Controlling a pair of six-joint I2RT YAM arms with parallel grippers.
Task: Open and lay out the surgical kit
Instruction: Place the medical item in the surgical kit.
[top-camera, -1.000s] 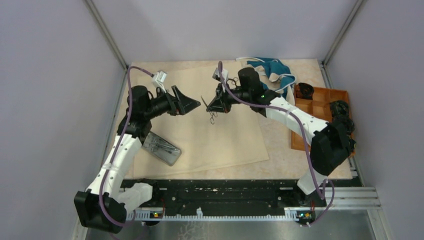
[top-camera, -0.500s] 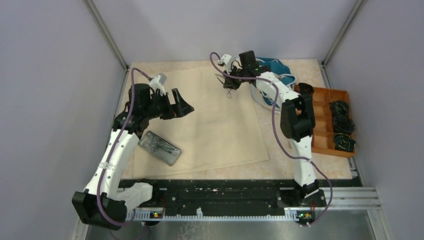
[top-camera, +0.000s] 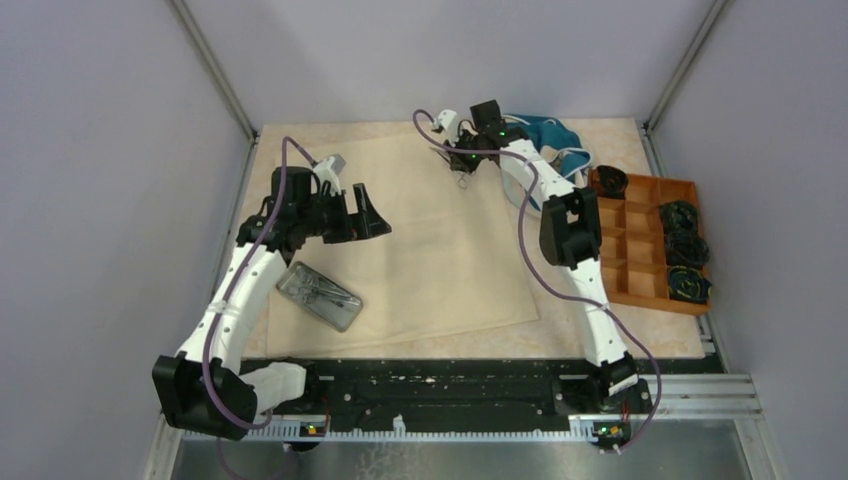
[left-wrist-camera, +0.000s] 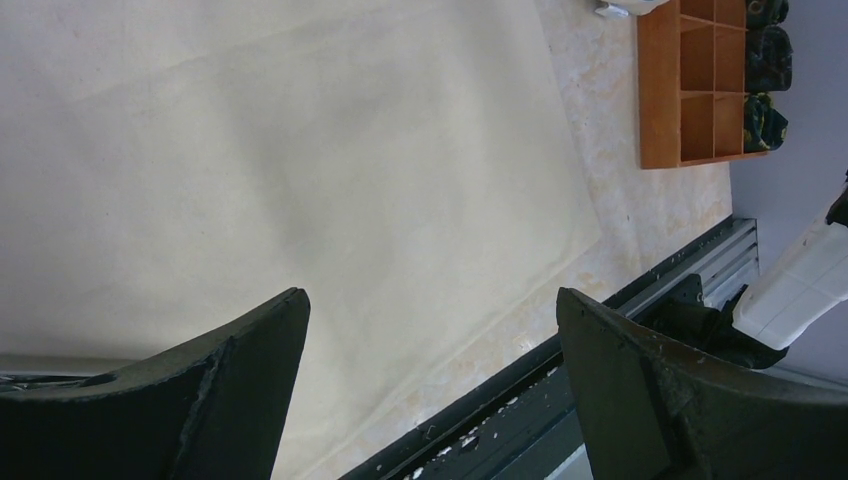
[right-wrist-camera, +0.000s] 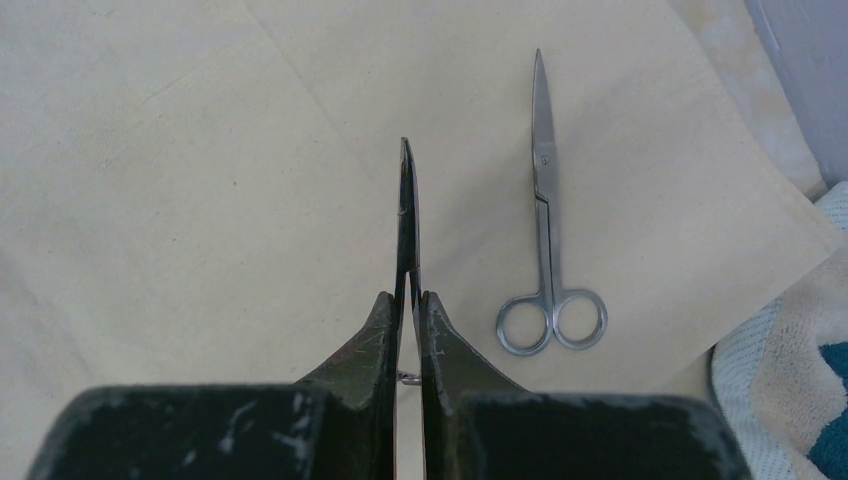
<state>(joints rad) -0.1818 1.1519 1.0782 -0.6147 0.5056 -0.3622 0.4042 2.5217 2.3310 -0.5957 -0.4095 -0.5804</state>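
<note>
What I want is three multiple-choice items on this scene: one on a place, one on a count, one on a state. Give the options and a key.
1. Where does the steel tray lie?
A. Off the cloth, at the far right
B. On the beige cloth, at its near-left corner
C. Up in the air, held

2. How many scissors lie free on the cloth beside the right gripper?
A. None
B. Three
C. One

3. How is the left gripper?
A. Open, empty
B. Shut on the tray
C. Shut on the cloth

Key:
1 B: the top view shows it on the cloth by the left arm.
2 C: the right wrist view shows one pair lying beside the thin instrument that the shut gripper clamps.
3 A: its jaws stand wide, with only cloth below.
</note>
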